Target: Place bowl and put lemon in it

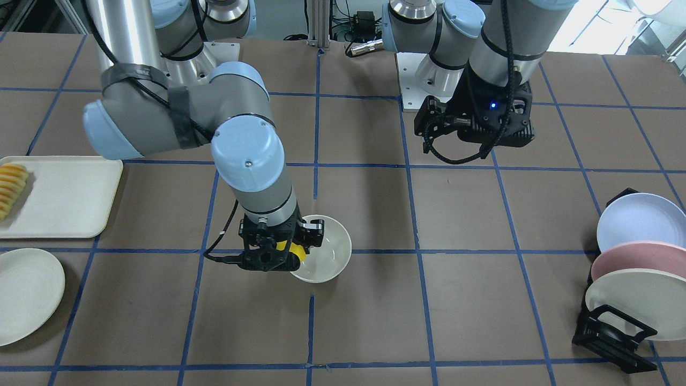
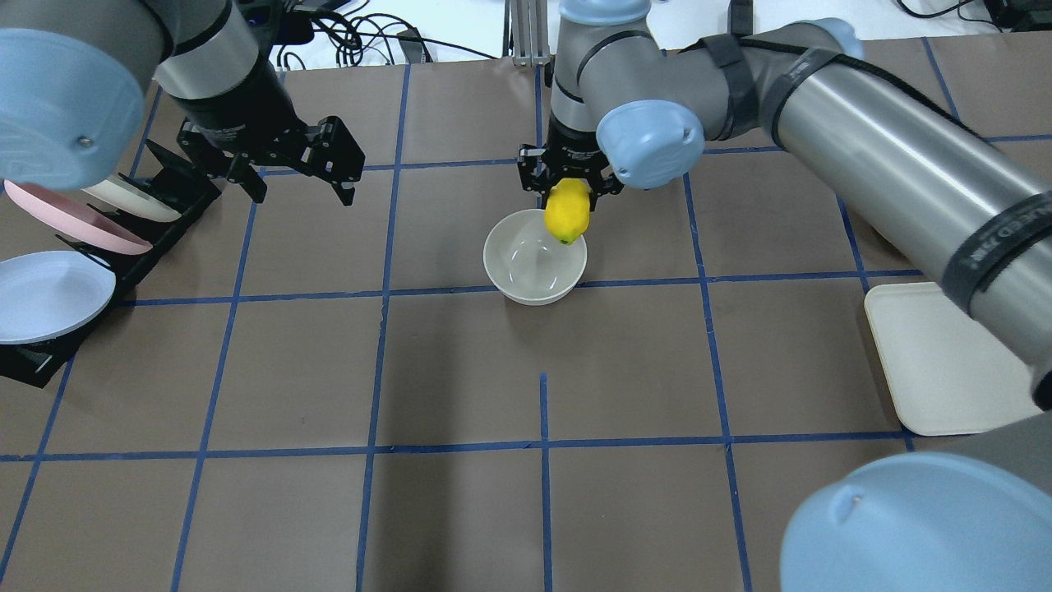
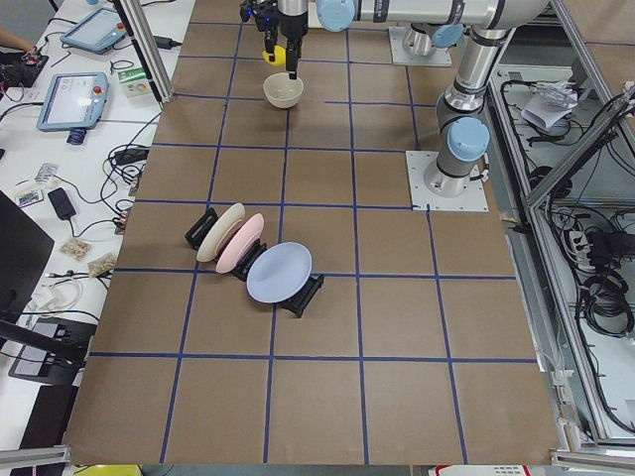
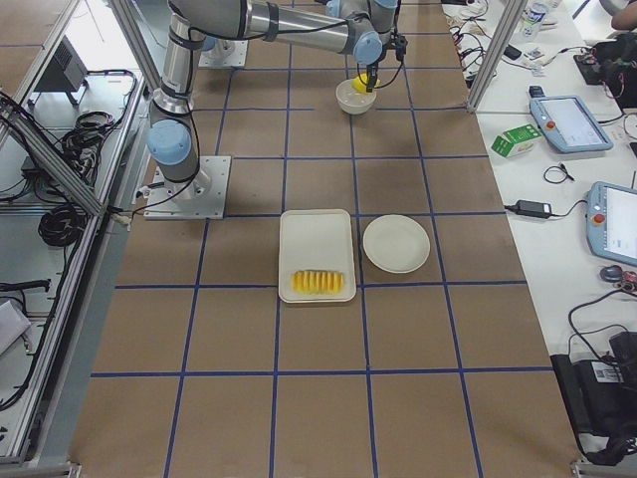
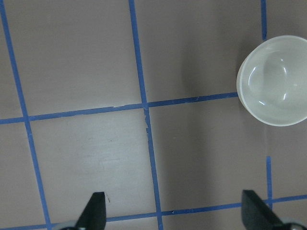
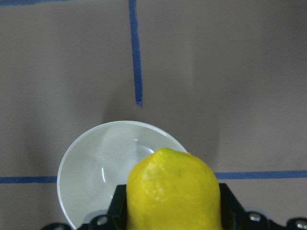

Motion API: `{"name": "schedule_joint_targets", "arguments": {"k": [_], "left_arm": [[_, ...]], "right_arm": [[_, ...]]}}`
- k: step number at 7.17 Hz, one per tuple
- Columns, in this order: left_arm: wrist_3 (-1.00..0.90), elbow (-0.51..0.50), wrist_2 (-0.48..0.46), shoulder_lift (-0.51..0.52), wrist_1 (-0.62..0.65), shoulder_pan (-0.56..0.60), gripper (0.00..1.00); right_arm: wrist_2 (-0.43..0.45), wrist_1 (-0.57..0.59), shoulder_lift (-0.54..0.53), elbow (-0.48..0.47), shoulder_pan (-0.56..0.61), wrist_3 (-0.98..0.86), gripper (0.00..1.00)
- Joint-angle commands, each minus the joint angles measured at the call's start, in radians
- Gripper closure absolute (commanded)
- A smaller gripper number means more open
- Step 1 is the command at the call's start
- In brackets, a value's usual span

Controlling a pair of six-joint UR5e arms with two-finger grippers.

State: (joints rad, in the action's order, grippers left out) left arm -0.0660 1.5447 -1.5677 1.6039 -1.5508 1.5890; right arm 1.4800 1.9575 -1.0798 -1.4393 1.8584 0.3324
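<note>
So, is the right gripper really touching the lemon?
Touching. The overhead view shows the right gripper with its jaws closed on both sides of the lemon, holding it over the rim of the bowl.

One camera looked down from behind the robot [image 2: 863, 156]; another faced it from across the table [image 1: 375, 321]. Two stood high and far off at the table's ends, looking along it. Each wrist camera looked straight down from close above, the right one past the lemon [image 6: 172, 191]. All six views shared the bowl [image 2: 535, 267].
</note>
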Motion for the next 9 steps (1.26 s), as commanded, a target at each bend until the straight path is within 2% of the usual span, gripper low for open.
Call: {"name": "schedule_joint_targets", "arguments": {"k": [1, 4, 5, 6, 7, 9], "left_arm": [[-0.001, -0.020, -0.009, -0.016, -0.024, -0.035, 0.00], [0.011, -0.020, 0.001, -0.016, -0.023, -0.026, 0.00], [0.011, -0.011, -0.008, -0.013, -0.023, -0.026, 0.00], [0.012, -0.009, -0.006, -0.013, -0.023, -0.024, 0.00], [0.012, -0.008, -0.008, -0.007, -0.023, -0.024, 0.00], [0.014, -0.008, 0.003, -0.001, -0.023, -0.024, 0.00]], "right_arm": [[-0.004, 0.034, 0.049, -0.006, 0.030, 0.016, 1.00], [-0.030, 0.031, 0.064, -0.032, 0.035, 0.014, 0.99], [-0.073, 0.035, 0.069, -0.032, 0.035, 0.010, 0.92], [-0.066, 0.037, 0.087, -0.033, 0.033, -0.007, 0.50], [-0.063, 0.041, 0.092, -0.032, 0.033, -0.003, 0.00], [-0.060, 0.037, 0.083, -0.021, 0.028, -0.006, 0.00]]}}
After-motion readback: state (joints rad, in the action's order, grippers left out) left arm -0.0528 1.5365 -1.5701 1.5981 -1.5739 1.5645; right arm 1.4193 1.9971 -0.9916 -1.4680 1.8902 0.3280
